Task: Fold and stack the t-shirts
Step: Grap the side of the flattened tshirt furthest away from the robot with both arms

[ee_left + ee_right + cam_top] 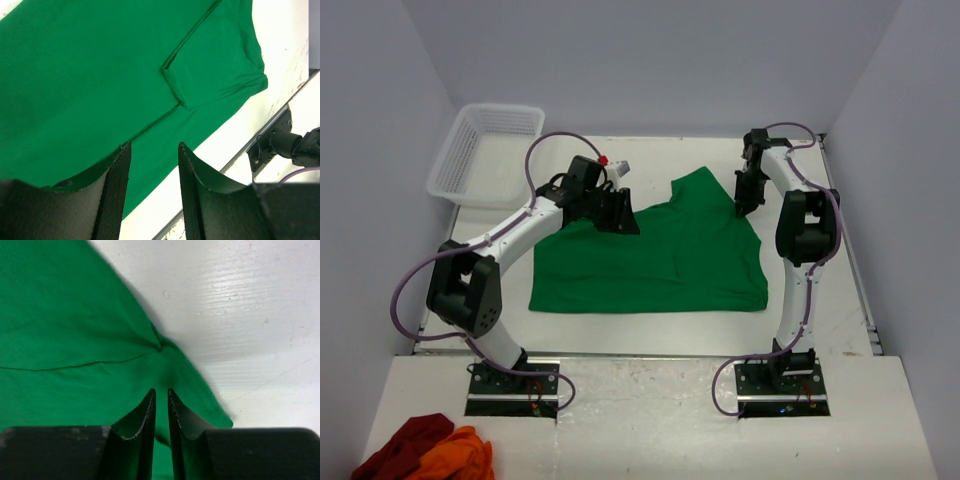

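Near left corner: red and orange clothes (pixel 425 452) in heap, probably waiting for their turn. Middle of bench (pixel 650 332): green t-shirt (pixel 660 265) spread flat, sleeve (pixel 215 70) turned in on body, so folding seems begun. Left claw (pixel 152 147) over shirt's far left part, fingers parted, nothing between them, likely ready to take cloth. Right claw (pixel 161 391) toward far right corner, fingers slightly apart and opening just over shirt edge, nothing between them. Cloth lies loose beneath them, not being pulled. Far left corner: white basket (pixel 485 150), well apart.

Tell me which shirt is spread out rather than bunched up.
The green t-shirt. The dark red shirt and the orange shirt lie bunched together at the near left corner.
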